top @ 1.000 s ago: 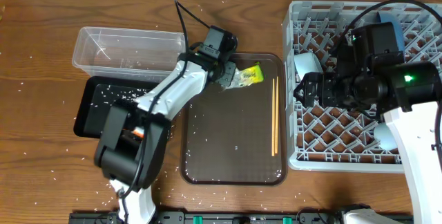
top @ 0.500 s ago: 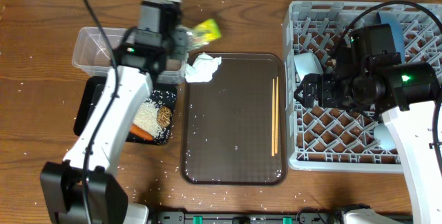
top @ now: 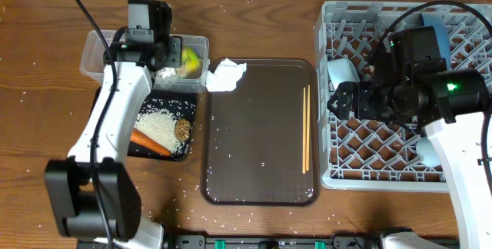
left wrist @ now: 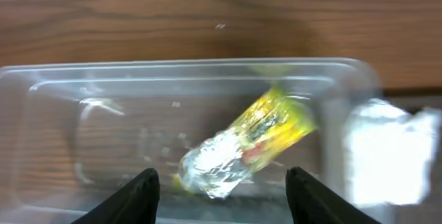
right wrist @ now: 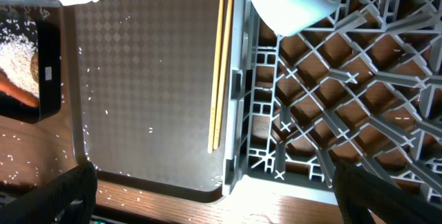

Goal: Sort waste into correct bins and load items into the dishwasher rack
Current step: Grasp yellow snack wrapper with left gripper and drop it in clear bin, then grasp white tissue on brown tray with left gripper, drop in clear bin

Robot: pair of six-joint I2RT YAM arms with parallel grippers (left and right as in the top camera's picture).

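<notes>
The foil and yellow-green wrapper (top: 191, 57) lies loose inside the clear tub (top: 104, 49). My left gripper (top: 173, 54) hangs over it. In the left wrist view the wrapper (left wrist: 248, 144) sits apart from both fingers, and the left gripper (left wrist: 221, 179) is open. A crumpled tissue (top: 225, 75) rests on the brown tray's far left corner. Rice (top: 160, 126), a carrot piece (top: 150, 143) and a brown lump (top: 183, 129) lie in the black tray (top: 104, 118). The chopsticks (top: 306, 130) lie on the brown tray. My right gripper (right wrist: 214, 182) is wide open and empty above the rack's (top: 384, 174) left edge.
The brown serving tray (top: 261, 164) lies between the bins and the rack. A white bowl (top: 340, 70) sits in the rack's left side, near the right gripper. Rice grains are scattered over the wooden table (top: 46, 164).
The left arm swung left from the brown tray to above the clear tub with the wrapper, then opened. The wrapper now lies in the tub. The right arm has not moved.
</notes>
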